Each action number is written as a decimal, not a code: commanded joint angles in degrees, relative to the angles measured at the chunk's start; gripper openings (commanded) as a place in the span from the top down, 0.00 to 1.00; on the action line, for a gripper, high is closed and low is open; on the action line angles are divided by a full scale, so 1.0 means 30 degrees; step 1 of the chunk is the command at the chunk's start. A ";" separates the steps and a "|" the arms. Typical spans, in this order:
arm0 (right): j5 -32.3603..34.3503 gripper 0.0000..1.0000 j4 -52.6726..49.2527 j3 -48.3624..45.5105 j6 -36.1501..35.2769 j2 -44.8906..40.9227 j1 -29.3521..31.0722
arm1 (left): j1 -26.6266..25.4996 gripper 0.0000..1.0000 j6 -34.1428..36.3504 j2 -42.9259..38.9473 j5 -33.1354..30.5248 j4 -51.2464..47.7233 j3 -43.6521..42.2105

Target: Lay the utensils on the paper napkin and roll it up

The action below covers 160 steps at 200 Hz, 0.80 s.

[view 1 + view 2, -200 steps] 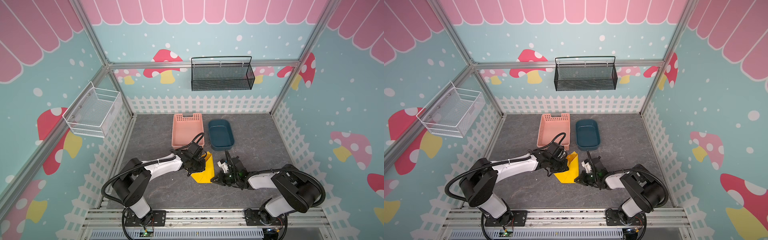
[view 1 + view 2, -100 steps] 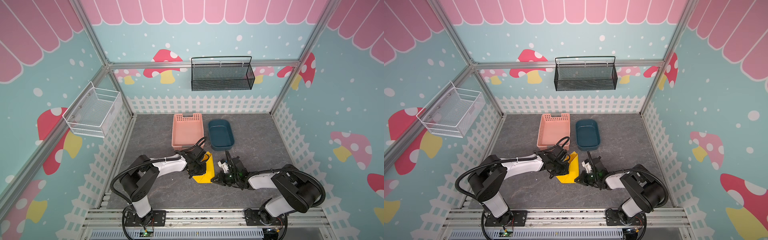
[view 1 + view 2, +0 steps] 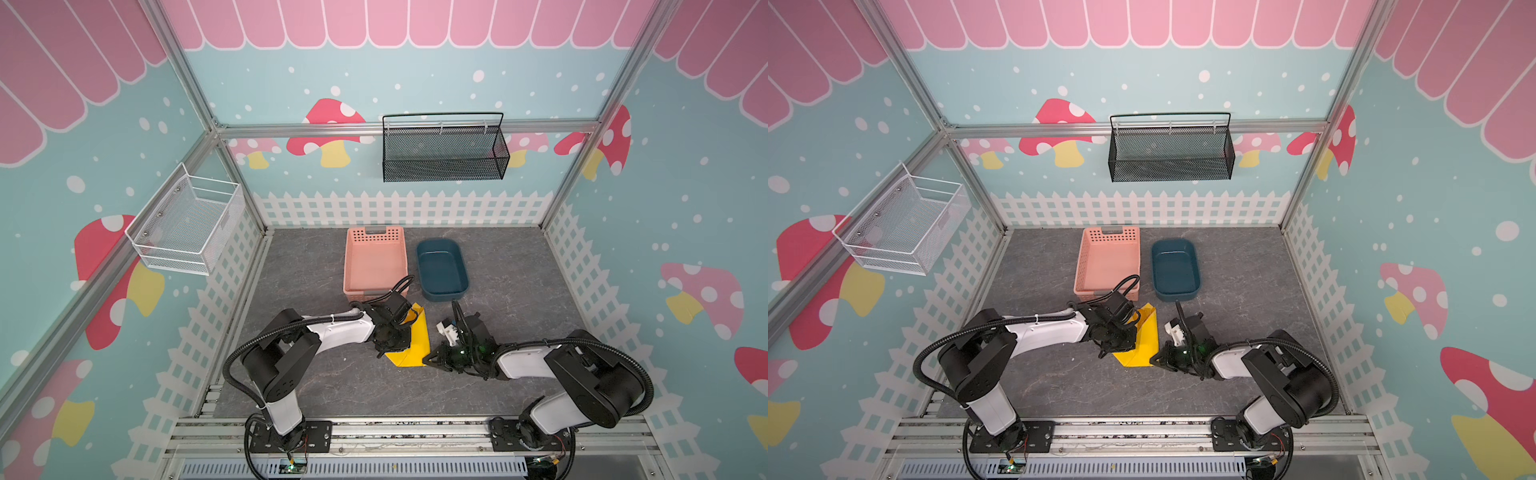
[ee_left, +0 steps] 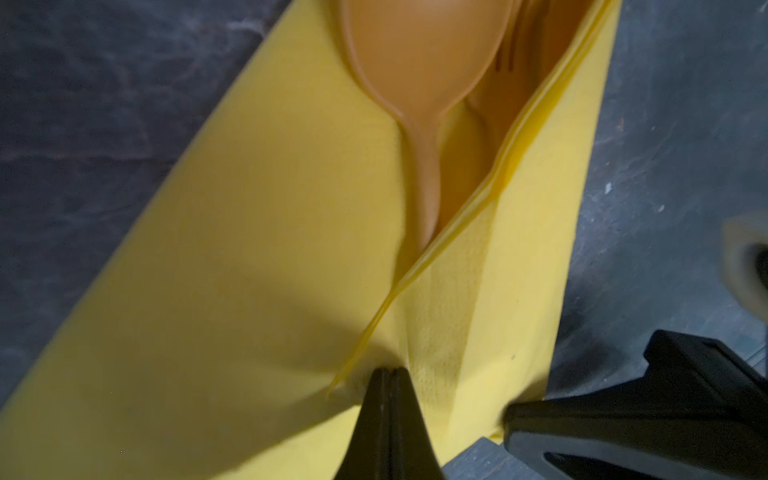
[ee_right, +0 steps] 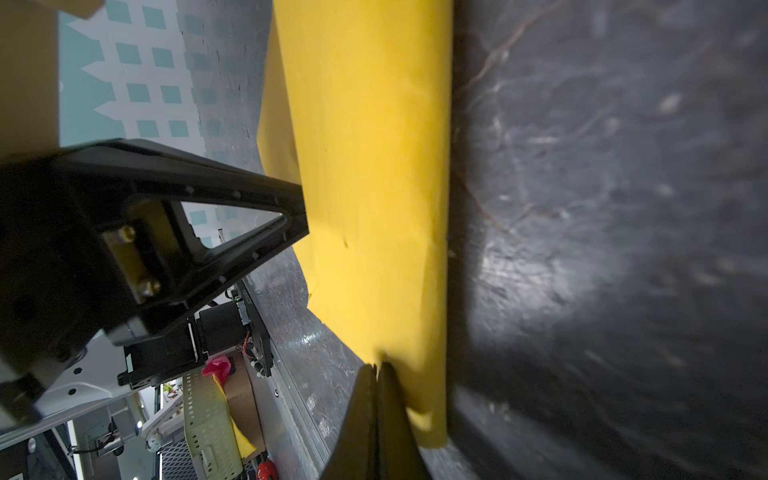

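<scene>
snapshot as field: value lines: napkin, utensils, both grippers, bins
paper napkin: yellow, one side folded over the utensils
spoon: inside the fold, bowl showing
fork: beside the spoon, mostly covered
stick: not visible
left gripper: shut, tip on the napkin at its folded edge
right gripper: shut, tip at the napkin's edge; pinch unclear
pink basket: empty, behind the napkin
blue tub: empty, beside the basket

Both reach low toward the middle. The left arm (image 3: 336, 330) is stretched forward, left gripper (image 4: 388, 374) tip down with jaws pressed together. The right arm (image 3: 519, 361) is bent inward, right gripper (image 5: 378, 372) jaws together too, just beside the left gripper, tips apart.
</scene>
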 commanded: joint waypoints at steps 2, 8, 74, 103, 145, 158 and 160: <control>0.0049 1.00 -0.0341 0.0435 -0.0004 -0.0555 -0.0152 | 0.0049 1.00 0.0262 0.0402 -0.0266 -0.0246 -0.0169; 0.0034 1.00 -0.0341 0.0625 -0.0019 -0.0562 -0.0165 | 0.0049 1.00 0.0244 0.0402 -0.0266 -0.0246 -0.0174; -0.0762 1.00 0.0012 0.3282 -0.0677 0.1502 -0.0816 | 0.0069 1.00 0.0288 0.0373 -0.0237 -0.0257 -0.0347; -0.1349 1.00 0.0762 0.3837 -0.0592 0.2727 -0.1071 | 0.0062 1.00 0.0294 0.0337 -0.0209 -0.0252 -0.0350; -0.1906 1.00 0.1729 0.4143 -0.0401 0.3881 -0.1163 | 0.0067 1.00 0.0301 0.0321 -0.0179 -0.0247 -0.0387; -0.2109 1.00 0.2094 0.4192 -0.0254 0.4224 -0.1171 | 0.0059 1.00 0.0312 0.0344 -0.0153 -0.0260 -0.0357; -0.2142 1.00 0.2155 0.4205 -0.0242 0.4274 -0.1169 | 0.0052 1.00 0.0313 0.0343 -0.0150 -0.0263 -0.0374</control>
